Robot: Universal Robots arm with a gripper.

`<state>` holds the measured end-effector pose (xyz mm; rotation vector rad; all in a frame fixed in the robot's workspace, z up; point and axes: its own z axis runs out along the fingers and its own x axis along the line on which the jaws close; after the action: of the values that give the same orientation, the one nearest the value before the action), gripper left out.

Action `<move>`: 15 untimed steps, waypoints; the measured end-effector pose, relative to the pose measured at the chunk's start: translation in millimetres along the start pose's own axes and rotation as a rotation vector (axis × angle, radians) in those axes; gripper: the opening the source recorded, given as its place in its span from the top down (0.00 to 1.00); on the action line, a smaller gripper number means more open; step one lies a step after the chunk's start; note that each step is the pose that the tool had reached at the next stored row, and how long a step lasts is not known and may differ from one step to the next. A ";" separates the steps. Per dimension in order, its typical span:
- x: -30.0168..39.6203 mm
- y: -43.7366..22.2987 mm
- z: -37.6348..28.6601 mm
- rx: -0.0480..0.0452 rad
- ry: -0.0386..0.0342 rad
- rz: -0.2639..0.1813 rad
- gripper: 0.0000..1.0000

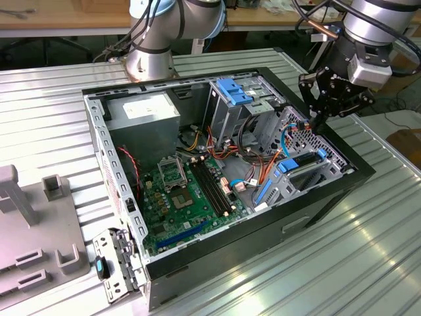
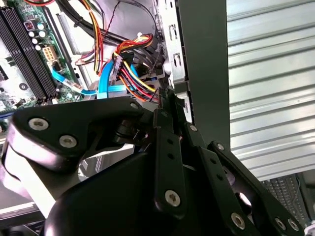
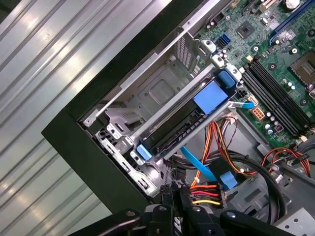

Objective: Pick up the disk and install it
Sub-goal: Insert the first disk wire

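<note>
The black metal gripper (image 1: 315, 124), fingers closed on a cable connector, hangs above the dark, blue-railed rectangular disk (image 3: 173, 129), which sits in a corner bay of the open black computer case (image 1: 276, 232).

The exterior view looks down on the whole computer case (image 1: 217, 258); both wrist views, close behind the gripper (image 2: 165, 98) (image 3: 178, 194), share its corner at the exterior view's right.

Robotics lab — slatted bench (image 1: 316, 276), open computer (image 1: 250, 237)

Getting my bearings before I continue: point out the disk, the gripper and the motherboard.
the disk (image 3: 171, 130), first wrist view, on its dark edge between the blue rails.
the gripper (image 3: 176, 191), first wrist view, midway between its fingertips.
the motherboard (image 1: 161, 212), exterior view, on bare green board.
</note>
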<state>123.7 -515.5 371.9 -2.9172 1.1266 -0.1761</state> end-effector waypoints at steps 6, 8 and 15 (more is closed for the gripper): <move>0.0 0.0 0.0 -0.0017 0.0007 0.016 0.84; 0.0 0.0 0.0 -0.0016 0.0008 0.016 0.84; 9.0 -10.1 2.1 -0.0038 0.0018 0.037 0.84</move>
<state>137.3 -514.1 371.2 -2.8978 1.1814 -0.1765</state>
